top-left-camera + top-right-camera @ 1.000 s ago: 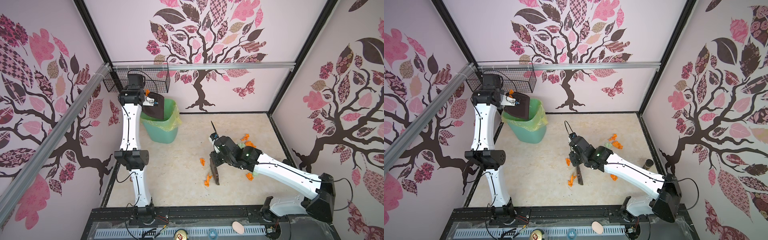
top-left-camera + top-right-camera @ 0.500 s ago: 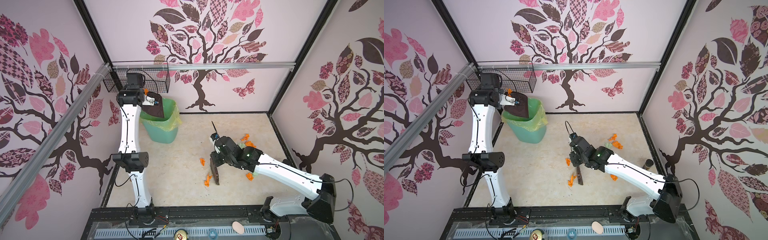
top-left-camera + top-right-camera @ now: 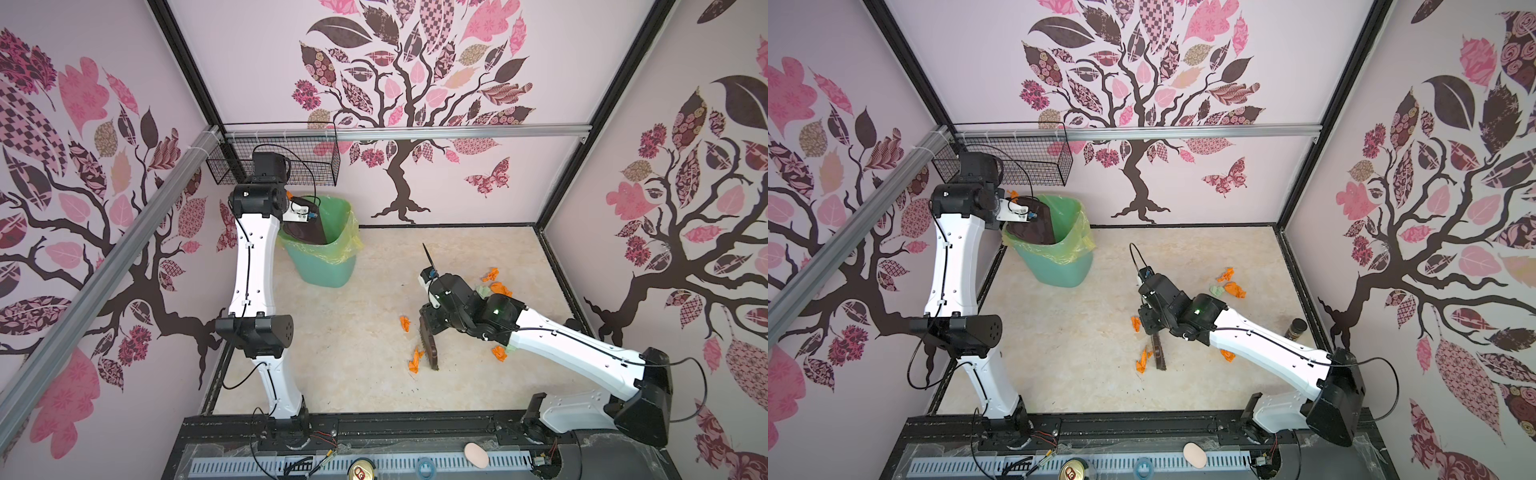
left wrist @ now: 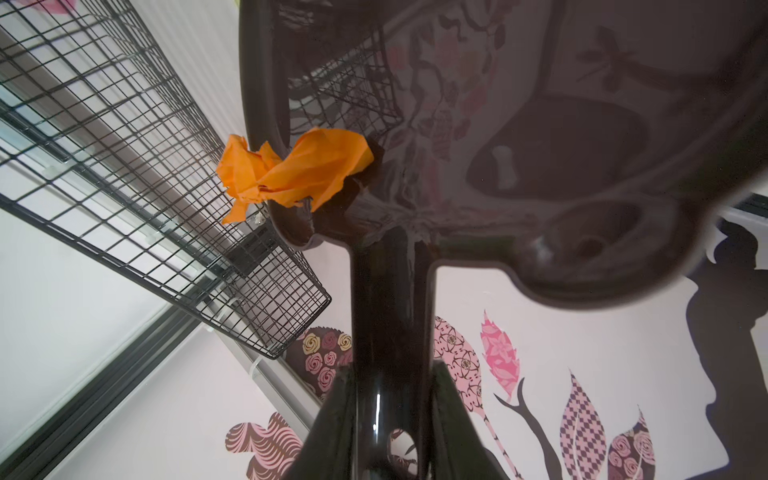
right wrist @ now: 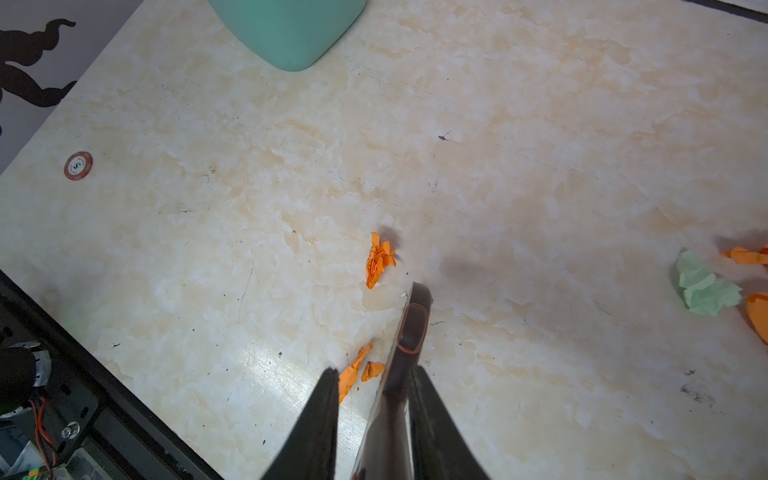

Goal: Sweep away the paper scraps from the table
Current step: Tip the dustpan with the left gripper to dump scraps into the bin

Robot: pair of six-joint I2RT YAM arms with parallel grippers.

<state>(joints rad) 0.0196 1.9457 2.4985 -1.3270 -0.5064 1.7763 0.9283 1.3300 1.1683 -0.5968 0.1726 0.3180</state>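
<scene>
1. The left fingers (image 4: 334,419) are closed on the handle of the dustpan (image 4: 540,124); the handle runs between them in the left wrist view.
2. In both top views the left arm (image 3: 253,249) reaches high and holds the dustpan tipped steeply at the mouth of the bin (image 3: 328,266).
3. 1 orange scrap (image 4: 299,166) clings to the dustpan's rim close to the handle and hangs partly over the edge. The wire basket (image 4: 124,145) is behind it.
4. The bin is teal with a yellow-green liner and stands at the far left corner of the surface (image 3: 332,353).
5. The right fingers (image 5: 320,419) are closed on the handle of the brush (image 5: 409,328).
6. The right arm (image 3: 561,336) reaches in from the near right, and the brush head is down at the surface near the middle. I cannot tell whether the bristles touch.
7. The other scraps (image 3: 405,323) all lie on the surface. Orange ones sit just left of the brush, 1 by its far end and more by its near end.
8. 2 orange scraps and 1 pale green scrap (image 3: 1216,289) lie together towards the right edge, beyond the right arm.
9. Another orange scrap (image 3: 1227,355) lies just beside the right arm, on its near side.
10. A red chip (image 5: 78,166) lies near the left edge, well apart from the scraps.
</scene>
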